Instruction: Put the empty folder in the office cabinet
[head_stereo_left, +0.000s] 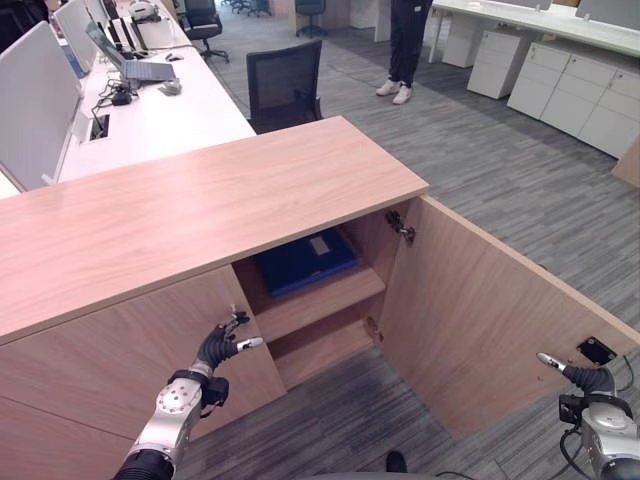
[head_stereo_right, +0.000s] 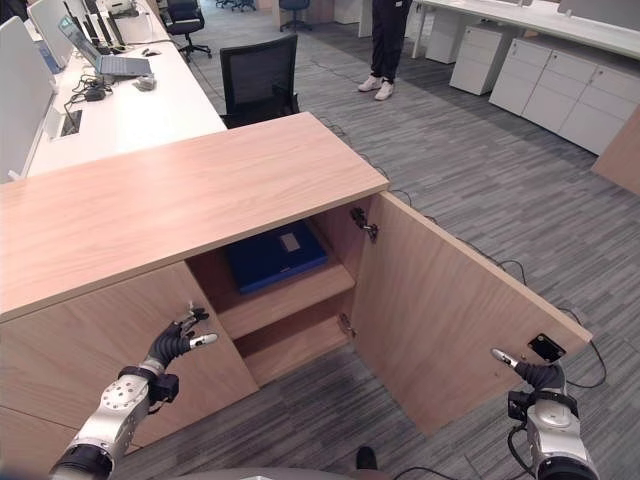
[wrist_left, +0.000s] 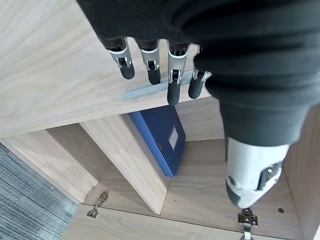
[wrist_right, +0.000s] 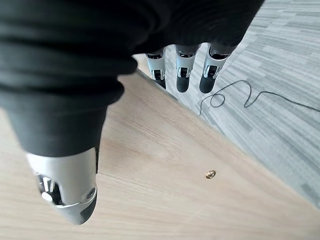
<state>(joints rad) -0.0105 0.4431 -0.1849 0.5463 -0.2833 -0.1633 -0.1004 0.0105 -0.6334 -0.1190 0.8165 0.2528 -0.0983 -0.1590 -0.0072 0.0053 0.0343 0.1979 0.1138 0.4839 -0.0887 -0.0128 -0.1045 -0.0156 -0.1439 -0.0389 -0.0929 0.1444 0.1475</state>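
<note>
You are looking at the blue folder (head_stereo_left: 306, 259) lying flat on the upper shelf inside the wooden cabinet (head_stereo_left: 190, 205), just behind its open door (head_stereo_left: 480, 320). Your left hand (head_stereo_left: 222, 343) is hovering in front of the cabinet's closed left panel, fingers straight and holding nothing. Your right hand (head_stereo_right: 528, 373) is hanging by the door's outer edge, fingers seemingly relaxed and empty, though its contact with the door is hard to judge.

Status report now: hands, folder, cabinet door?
Left hand open, empty; right hand open by door. Blue folder on upper shelf. Door wide open.
</note>
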